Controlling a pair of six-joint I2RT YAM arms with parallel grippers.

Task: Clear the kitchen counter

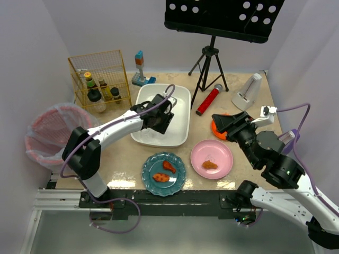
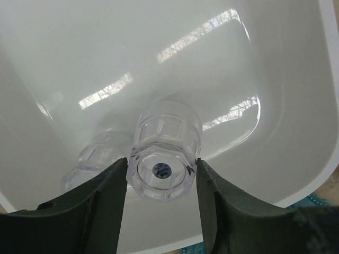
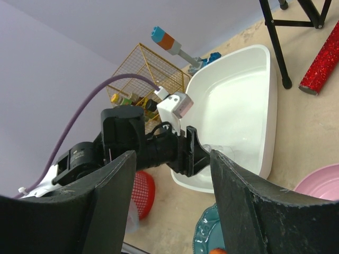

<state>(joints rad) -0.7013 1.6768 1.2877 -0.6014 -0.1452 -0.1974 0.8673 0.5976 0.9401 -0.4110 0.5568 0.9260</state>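
The beige kitchen counter (image 1: 127,153) holds a white tub (image 1: 183,95) at its middle. My left gripper (image 1: 159,123) reaches into the tub and is shut on a clear faceted glass (image 2: 165,151), its base toward the camera with a blue sticker on it. Both fingers (image 2: 106,206) press the glass's sides just above the tub floor (image 2: 106,53). A second glass shape (image 2: 98,156) lies to its left; I cannot tell whether it is a reflection. My right gripper (image 1: 220,121) is open and empty, raised at the right, looking toward the tub (image 3: 249,100) and the left gripper (image 3: 204,151).
A teal plate (image 1: 163,173) with two food pieces and a pink plate (image 1: 211,158) with one sit at the front. An orange dish (image 1: 215,130), a red glitter cylinder (image 1: 208,99), a tripod (image 1: 208,69), a white holder (image 1: 248,91), a wire basket of bottles (image 1: 100,79) and a mesh bin (image 1: 50,132) surround the tub.
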